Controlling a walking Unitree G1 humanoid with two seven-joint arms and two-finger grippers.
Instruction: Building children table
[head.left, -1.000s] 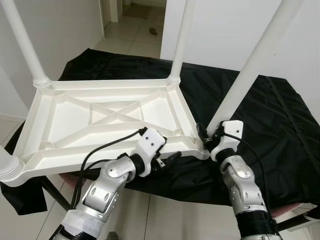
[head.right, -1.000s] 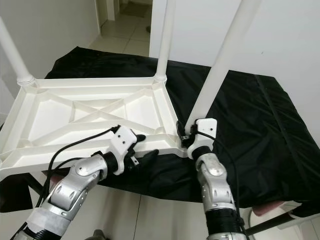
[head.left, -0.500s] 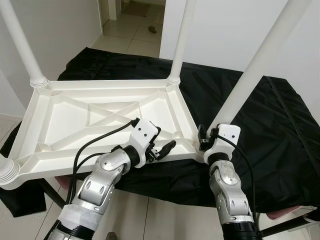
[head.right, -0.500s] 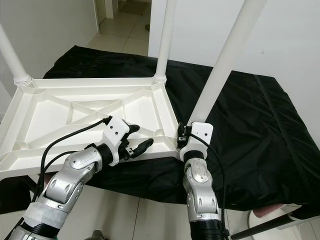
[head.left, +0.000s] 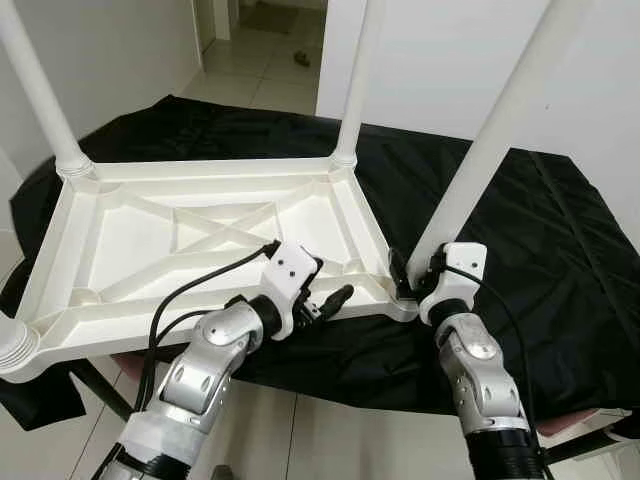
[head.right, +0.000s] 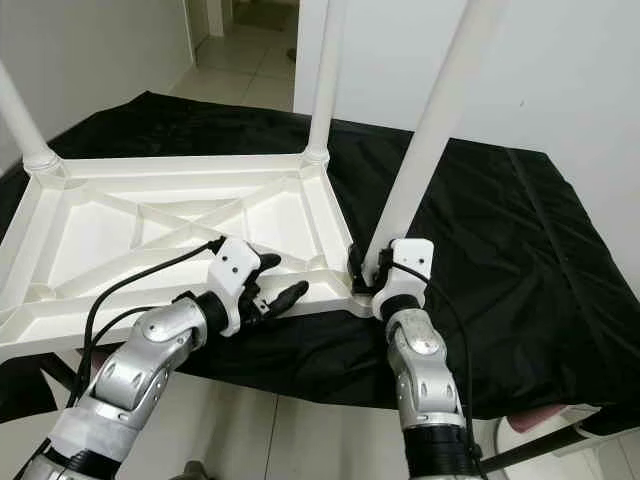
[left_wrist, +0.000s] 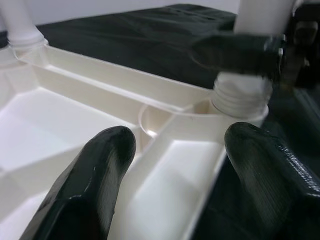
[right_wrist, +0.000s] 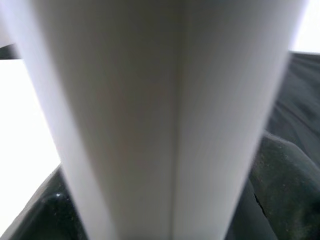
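Two pincers work at the near edge of the upturned white table (head.left: 200, 240), which lies on a desk draped in black cloth (head.left: 540, 250). The left pincer (head.left: 325, 300) is spread, its fingers (left_wrist: 95, 175) straddling the table's near rim. The right pincer (head.left: 400, 275) pinches the base of the near corner leg (head.left: 480, 150). Beyond, the far legs (head.left: 355, 80) stand upright.

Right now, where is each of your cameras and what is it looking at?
Eye views: on my head, looking down at the upside-down white table on the black cloth; both arms show.
Left wrist view: along the left gripper, open over the table's rim.
Right wrist view: close against the table leg that the right gripper clasps.
Shared: that leg's threaded base.
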